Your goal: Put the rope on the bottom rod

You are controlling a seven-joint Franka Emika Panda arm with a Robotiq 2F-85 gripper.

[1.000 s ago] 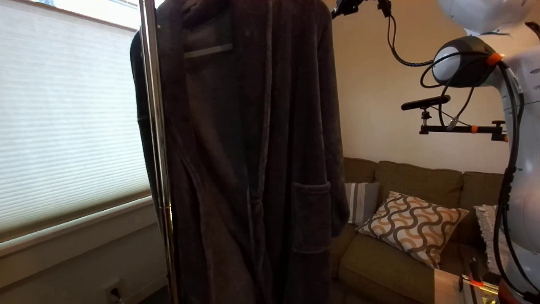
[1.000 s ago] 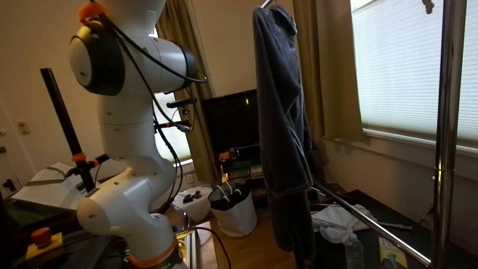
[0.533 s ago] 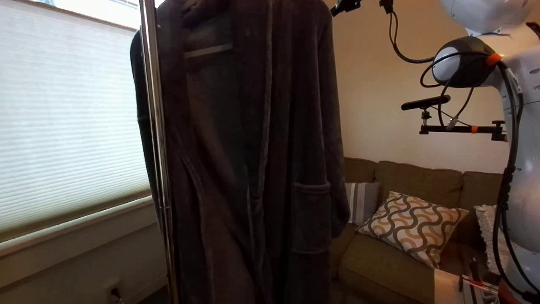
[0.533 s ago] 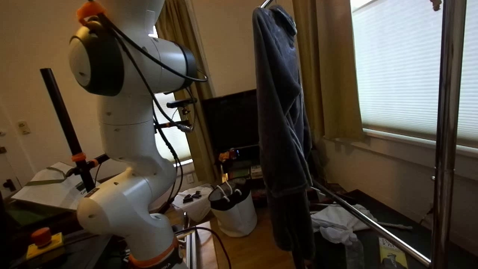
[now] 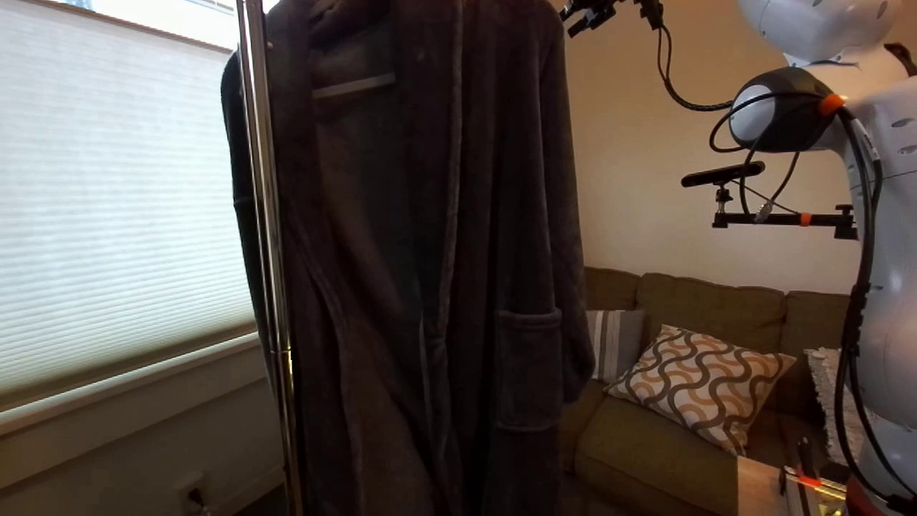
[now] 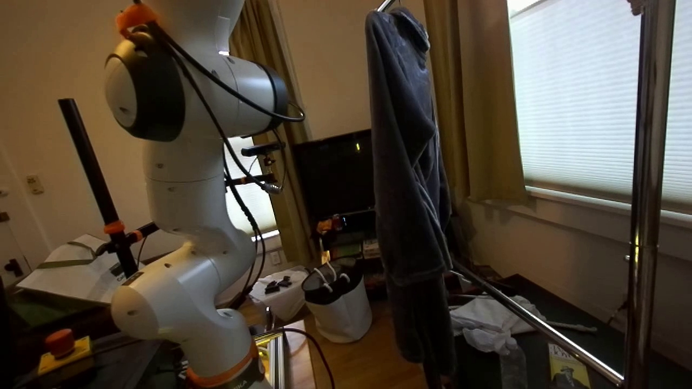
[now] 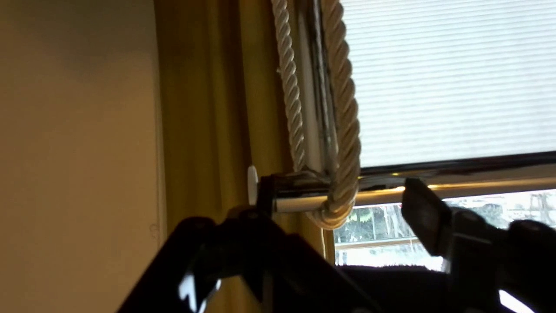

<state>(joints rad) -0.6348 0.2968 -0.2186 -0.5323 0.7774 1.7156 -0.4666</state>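
Note:
A twisted cream rope [image 7: 345, 113] is looped around a chrome rod [image 7: 299, 195] close to the rod's capped end, in the wrist view. I cannot tell whether this is the bottom rod. My gripper [image 7: 345, 206] stands open around the loop, its dark right finger [image 7: 425, 217] well apart from the rope. The left finger is dark and hard to make out against the rod's end. A tan knotted end of the rope [image 6: 637, 6] dangles at the top edge in an exterior view. My gripper [image 5: 570, 23] also shows at the top in an exterior view, beside the robe.
A long dark robe [image 5: 430, 251] hangs on the rack, behind its chrome post [image 5: 265, 179]. A low chrome rod [image 6: 535, 321] runs near the floor. A white basket [image 6: 338, 302], a sofa [image 5: 709, 287] and a camera bracket [image 5: 781, 218] stand around the arm.
My gripper's fingers have spread from shut to open. The arm has shifted slightly, and the dangling rope end has moved right and a little up, to the post.

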